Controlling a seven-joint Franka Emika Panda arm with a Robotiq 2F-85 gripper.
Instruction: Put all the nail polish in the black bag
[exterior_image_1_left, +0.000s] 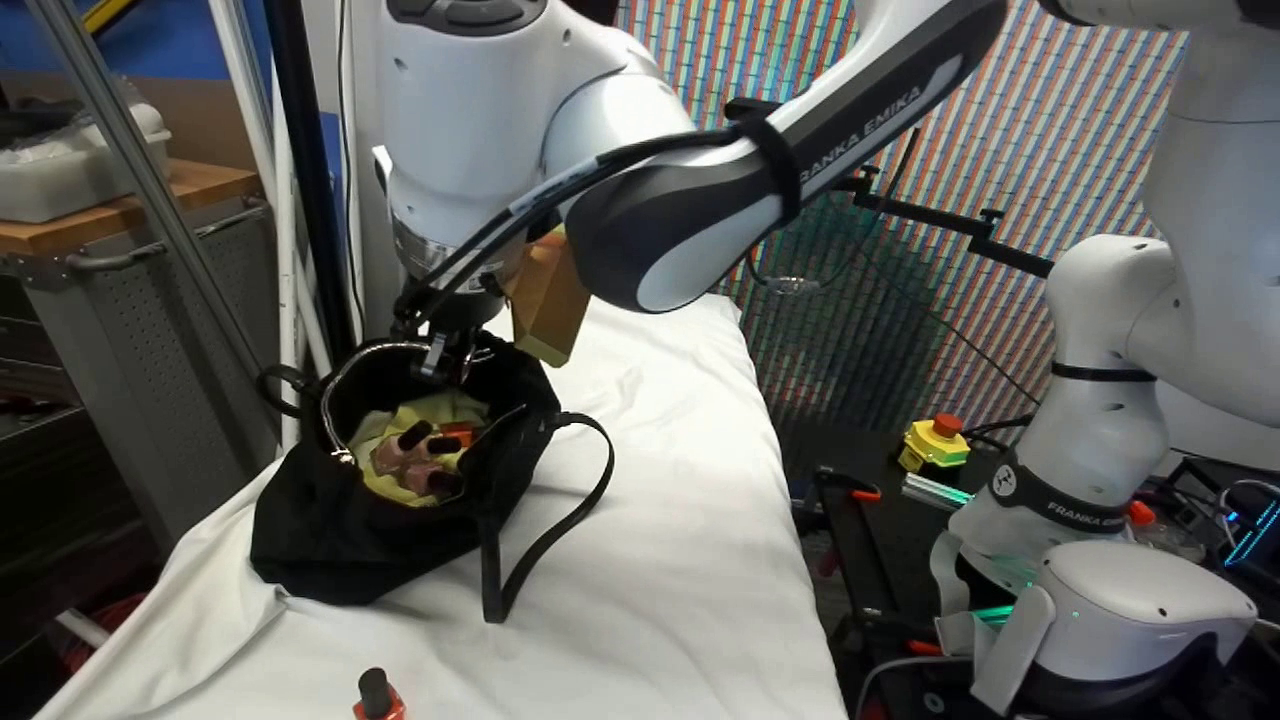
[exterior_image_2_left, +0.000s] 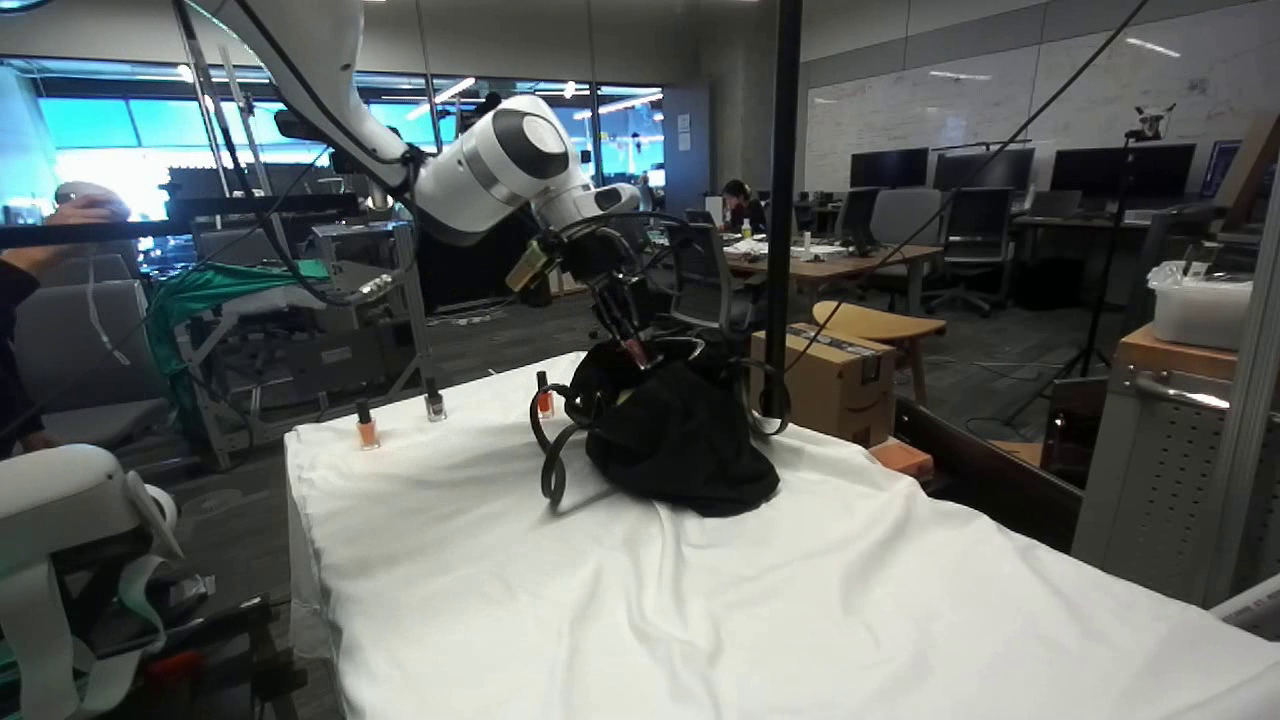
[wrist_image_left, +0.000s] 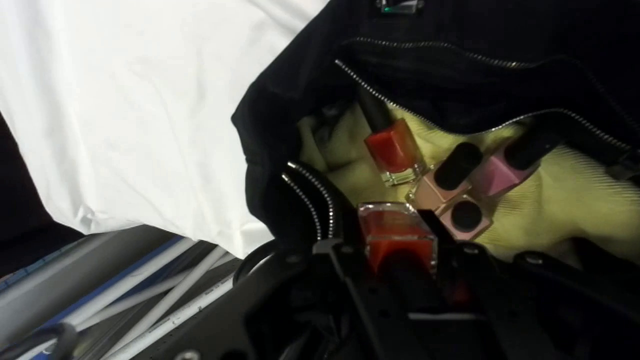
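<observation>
The black bag (exterior_image_1_left: 340, 535) stands on the white-covered table with its mouth open, also seen in an exterior view (exterior_image_2_left: 690, 440). My gripper (exterior_image_2_left: 630, 335) points down at that mouth, its fingers shut on a red nail polish (wrist_image_left: 400, 227) whose clear base faces away from the jaws. Below it, on the yellow-green lining (wrist_image_left: 575, 200), lie a red bottle (wrist_image_left: 395, 147), a peach one (wrist_image_left: 430, 192) and two pink ones (wrist_image_left: 502, 172). Outside the bag, an orange bottle (exterior_image_2_left: 367, 430), a dark-capped clear-looking one (exterior_image_2_left: 435, 403) and a red one (exterior_image_2_left: 544, 397) stand upright on the table.
A looped strap (exterior_image_1_left: 590, 500) of the bag spreads over the white cloth (exterior_image_1_left: 680, 560); another strap (exterior_image_2_left: 555, 460) hangs at its side. A black pole (exterior_image_2_left: 783, 200) rises behind the bag. The base of my arm (exterior_image_1_left: 1080, 450) stands beyond the table's edge.
</observation>
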